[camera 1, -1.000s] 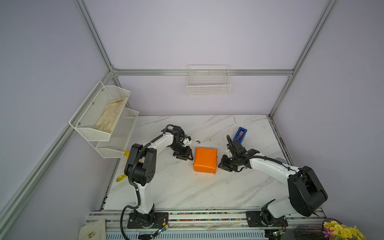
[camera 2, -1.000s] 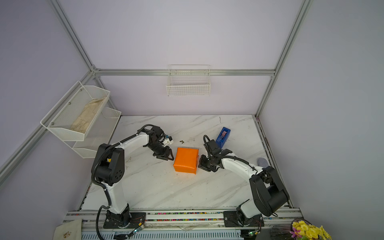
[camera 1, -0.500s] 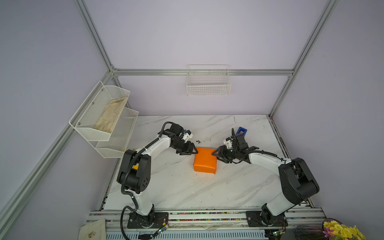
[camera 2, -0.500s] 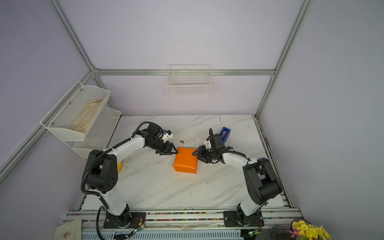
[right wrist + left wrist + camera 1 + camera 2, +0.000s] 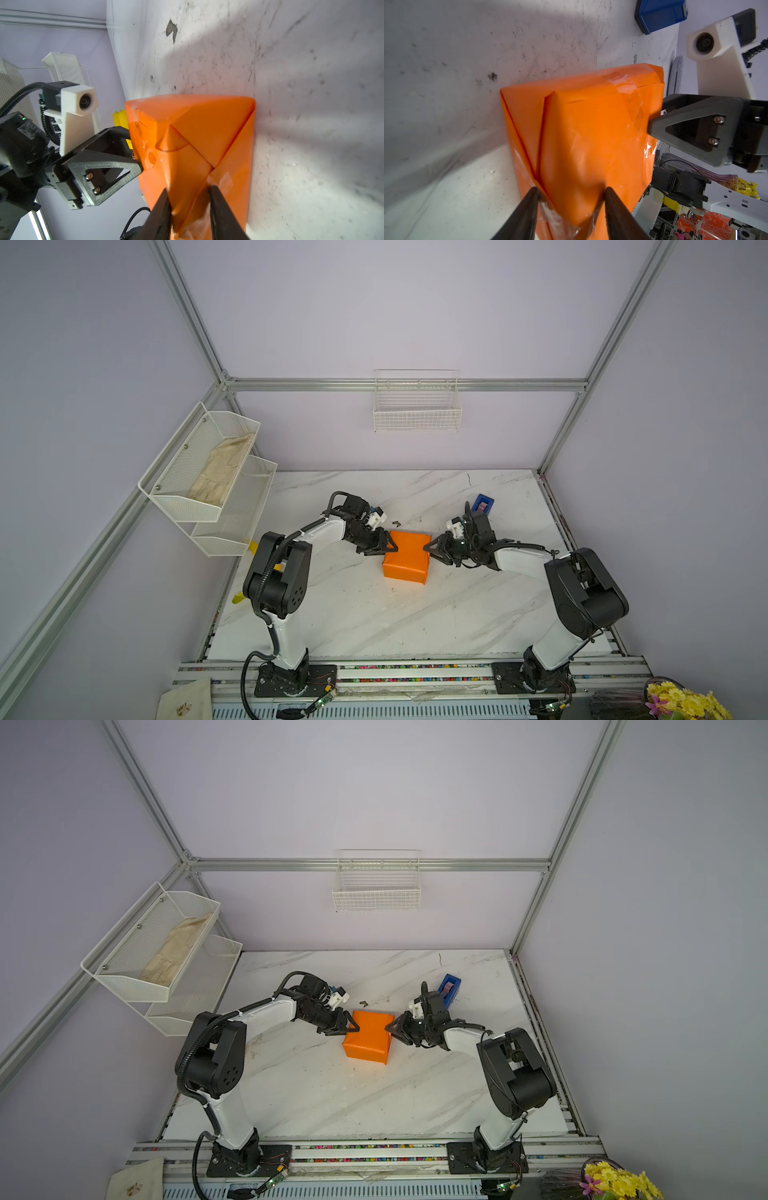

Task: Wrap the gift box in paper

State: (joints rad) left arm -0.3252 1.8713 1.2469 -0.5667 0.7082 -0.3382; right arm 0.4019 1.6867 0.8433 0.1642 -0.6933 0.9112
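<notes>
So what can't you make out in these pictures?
- The gift box: hidden in every view by the glossy orange wrapping paper around it.
- Left hand and right hand: each straddles a paper fold, but its wrist view's edge crops it; pinching or just pressing is unclear.
- Small dark scrap on the white marble table: too small in both top views.

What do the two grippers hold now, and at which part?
Both are at the paper, wrapped into a parcel: the left gripper straddles the folded flap at one end, the right gripper the opposite flap. A firm clamp cannot be told.
</notes>
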